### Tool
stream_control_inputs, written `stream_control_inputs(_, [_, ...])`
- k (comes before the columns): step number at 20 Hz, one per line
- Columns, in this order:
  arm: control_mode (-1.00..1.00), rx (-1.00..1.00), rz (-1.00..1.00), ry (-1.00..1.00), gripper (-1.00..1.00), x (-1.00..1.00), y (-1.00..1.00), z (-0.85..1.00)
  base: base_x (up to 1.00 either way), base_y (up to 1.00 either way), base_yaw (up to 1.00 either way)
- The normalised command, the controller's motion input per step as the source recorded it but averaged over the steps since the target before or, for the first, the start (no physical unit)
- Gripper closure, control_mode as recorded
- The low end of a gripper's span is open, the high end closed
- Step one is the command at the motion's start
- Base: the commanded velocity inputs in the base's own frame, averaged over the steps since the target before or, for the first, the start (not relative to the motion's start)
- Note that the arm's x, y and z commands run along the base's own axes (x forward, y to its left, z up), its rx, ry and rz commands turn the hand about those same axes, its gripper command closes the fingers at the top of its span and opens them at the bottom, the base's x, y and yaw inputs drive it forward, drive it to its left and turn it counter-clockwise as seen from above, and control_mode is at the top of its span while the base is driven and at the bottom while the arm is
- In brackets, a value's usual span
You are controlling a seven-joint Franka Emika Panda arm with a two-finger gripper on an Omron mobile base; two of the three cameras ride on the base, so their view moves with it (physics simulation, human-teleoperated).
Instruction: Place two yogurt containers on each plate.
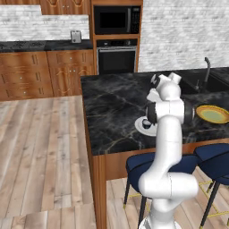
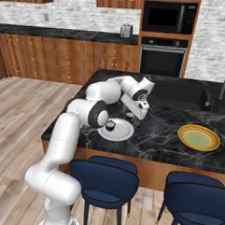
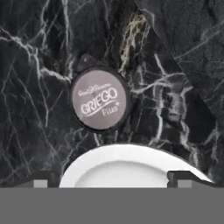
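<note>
Hand view looking straight down on a yogurt cup (image 3: 99, 99) with a grey "Griego Plus" lid, sitting on the black marble table (image 3: 35, 65) just beyond the white plate's (image 3: 131, 164) rim, not quite touching. Jaws spread wide, nothing between them, hovering over it (image 2: 133, 116). Right base view: another dark-sided cup (image 2: 110, 126) already on that plate, yellow plate (image 2: 198, 137) well apart.
</note>
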Motion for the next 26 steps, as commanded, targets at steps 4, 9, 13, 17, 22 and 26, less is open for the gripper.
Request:
stream_control_inputs(4, [-1.0,0.0,0.12,0.12,-1.0,0.22,0.0,-0.27,0.0,0.0,0.0])
stream_control_inputs(9, [-1.0,0.0,0.11,0.1,-1.0,0.19,0.01,-0.29,0.0,0.0,0.0])
stream_control_inputs(13, [-1.0,0.02,0.08,0.0,-1.0,0.29,0.0,-0.15,0.0,0.0,0.0])
stream_control_inputs(17, [-1.0,0.02,0.07,0.0,-1.0,0.31,0.0,-0.11,0.0,0.0,0.0])
stream_control_inputs(22, [-1.0,0.0,0.07,-0.01,-1.0,0.21,0.0,-0.19,0.0,0.0,0.0])
stream_control_inputs(26, [-1.0,0.0,0.06,0.0,1.0,0.16,0.0,-0.08,0.0,0.0,0.0])
